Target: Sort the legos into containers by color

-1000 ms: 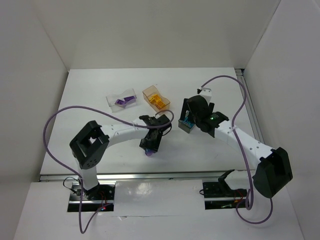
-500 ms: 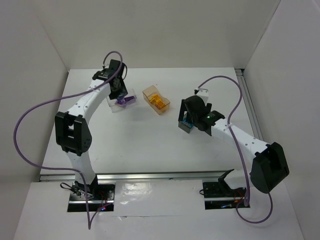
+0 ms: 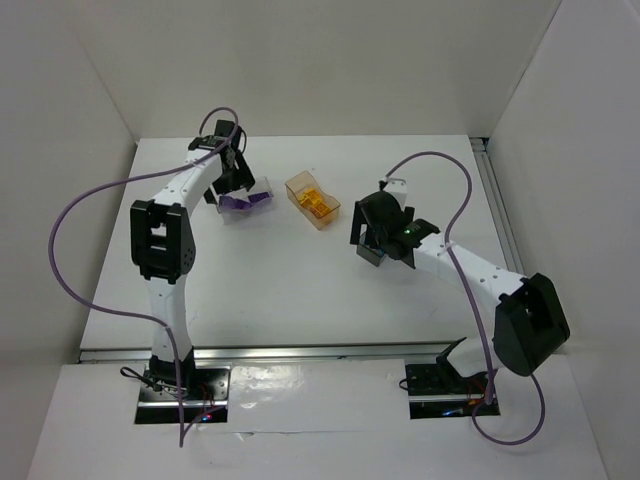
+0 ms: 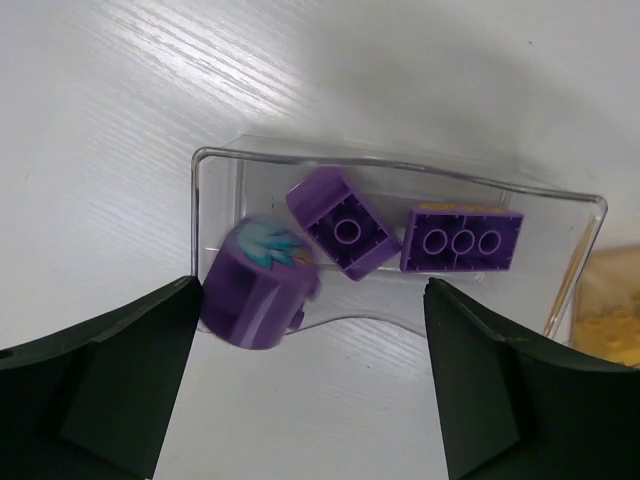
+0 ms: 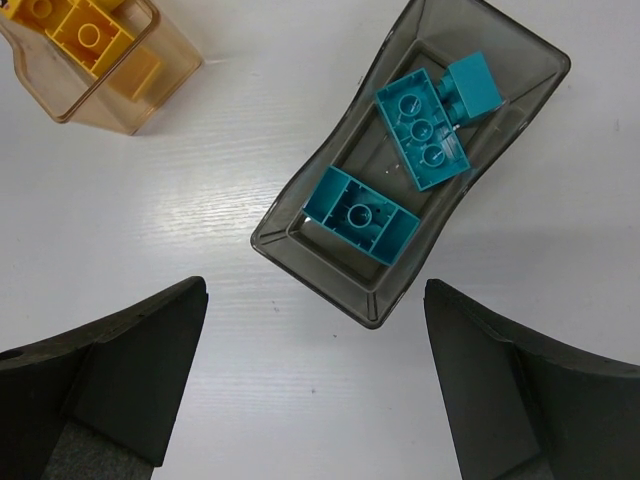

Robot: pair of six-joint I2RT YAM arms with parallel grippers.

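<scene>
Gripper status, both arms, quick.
Left gripper: open, holding nothing, over the clear bin.
Right gripper: open, holding nothing, over the grey bin.

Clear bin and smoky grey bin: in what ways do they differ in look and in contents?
The clear bin is colourless; the grey bin is dark-tinted. The clear bin holds purple bricks, the grey bin cyan bricks. A rounded patterned piece, blurred, sits at the clear bin's corner; the grey bin has only blocky pieces. Both are see-through, rectangular and hold one colour.
</scene>
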